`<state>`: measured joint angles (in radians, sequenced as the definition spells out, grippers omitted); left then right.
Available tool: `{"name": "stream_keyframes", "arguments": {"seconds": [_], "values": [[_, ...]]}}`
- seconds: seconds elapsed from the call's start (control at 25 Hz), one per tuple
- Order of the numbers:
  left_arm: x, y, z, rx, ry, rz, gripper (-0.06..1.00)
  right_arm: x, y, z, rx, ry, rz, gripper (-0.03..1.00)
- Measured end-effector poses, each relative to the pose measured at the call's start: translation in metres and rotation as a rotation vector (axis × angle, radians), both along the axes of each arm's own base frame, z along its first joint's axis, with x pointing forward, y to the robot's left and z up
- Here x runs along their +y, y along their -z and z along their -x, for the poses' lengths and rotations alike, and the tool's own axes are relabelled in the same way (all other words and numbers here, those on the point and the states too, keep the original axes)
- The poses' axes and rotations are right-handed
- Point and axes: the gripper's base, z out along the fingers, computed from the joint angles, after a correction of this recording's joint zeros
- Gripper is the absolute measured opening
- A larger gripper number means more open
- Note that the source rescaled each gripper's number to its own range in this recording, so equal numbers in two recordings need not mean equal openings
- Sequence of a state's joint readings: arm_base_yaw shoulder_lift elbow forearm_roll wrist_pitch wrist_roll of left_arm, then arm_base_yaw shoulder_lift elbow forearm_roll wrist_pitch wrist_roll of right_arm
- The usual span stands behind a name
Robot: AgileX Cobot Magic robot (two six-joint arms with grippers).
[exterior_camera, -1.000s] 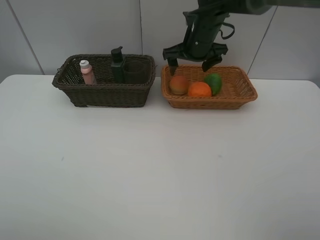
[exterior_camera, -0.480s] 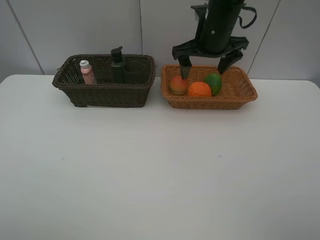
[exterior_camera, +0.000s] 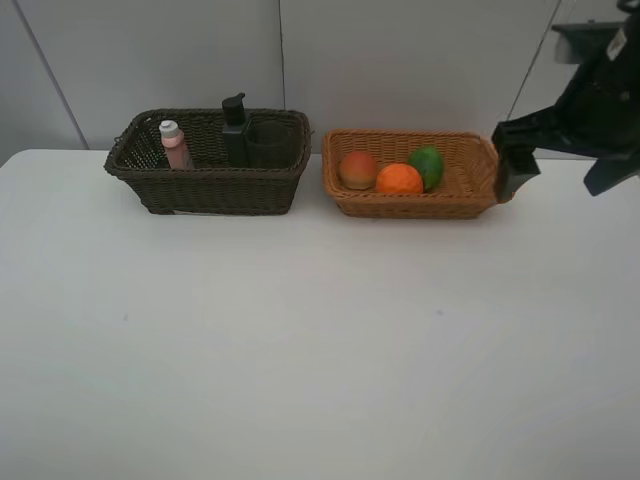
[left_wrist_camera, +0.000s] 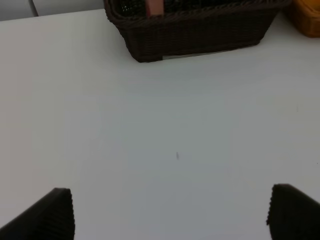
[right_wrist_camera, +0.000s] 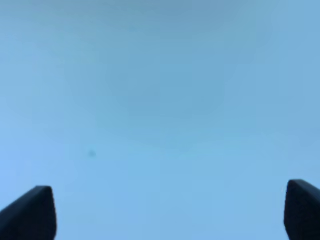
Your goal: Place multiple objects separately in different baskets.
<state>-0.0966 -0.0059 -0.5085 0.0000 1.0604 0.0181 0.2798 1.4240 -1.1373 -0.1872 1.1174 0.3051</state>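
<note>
Right hand (exterior_camera: 567, 168): cut off by the right edge of the high view, only one finger whole; in its own wrist view only two dark fingertips (right_wrist_camera: 27, 214) show at the lower corners, over a blank bluish blur.
Left hand (left_wrist_camera: 170, 212): hidden from the high view; in its wrist view only two fingertips, cut by the lower edge.
Dark basket (left_wrist_camera: 200, 30): top cut off in the left wrist view; pink bottle (left_wrist_camera: 154, 7) inside it seen only as a sliver.
Tan basket (left_wrist_camera: 309, 17): one corner only at that view's edge.
Dark grey cup (exterior_camera: 268, 143): dim against the dark weave, outline hard to tell.
Pump bottle (exterior_camera: 236, 130): lower part hidden behind the basket wall.
</note>
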Motion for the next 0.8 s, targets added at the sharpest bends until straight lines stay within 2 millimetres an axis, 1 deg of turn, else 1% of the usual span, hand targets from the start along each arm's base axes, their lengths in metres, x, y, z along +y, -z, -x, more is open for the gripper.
{"name": "stream_keyframes", "arguments": {"seconds": [0.08,0.16,0.2,0.36,0.52,0.68,0.8], "values": [[0.000,0.000,0.000,0.000,0.000,0.000,1.00,-0.013,-0.011,0.029,-0.049,0.015,-0.013,0.97],[0.000,0.000,0.000,0.000,0.000,0.000,1.00,-0.020,-0.018,0.054,-0.092,0.019,-0.025,0.97],[0.000,0.000,0.000,0.000,0.000,0.000,1.00,-0.025,-0.024,0.071,-0.131,0.019,-0.037,0.97],[0.000,0.000,0.000,0.000,0.000,0.000,1.00,-0.039,-0.032,0.131,-0.257,0.006,-0.089,0.97],[0.000,0.000,0.000,0.000,0.000,0.000,1.00,-0.047,-0.040,0.187,-0.406,-0.068,-0.169,0.97],[0.000,0.000,0.000,0.000,0.000,0.000,1.00,-0.052,-0.045,0.227,-0.531,-0.150,-0.224,0.97],[0.000,0.000,0.000,0.000,0.000,0.000,1.00,-0.057,-0.046,0.250,-0.610,-0.167,-0.242,0.97]]}}
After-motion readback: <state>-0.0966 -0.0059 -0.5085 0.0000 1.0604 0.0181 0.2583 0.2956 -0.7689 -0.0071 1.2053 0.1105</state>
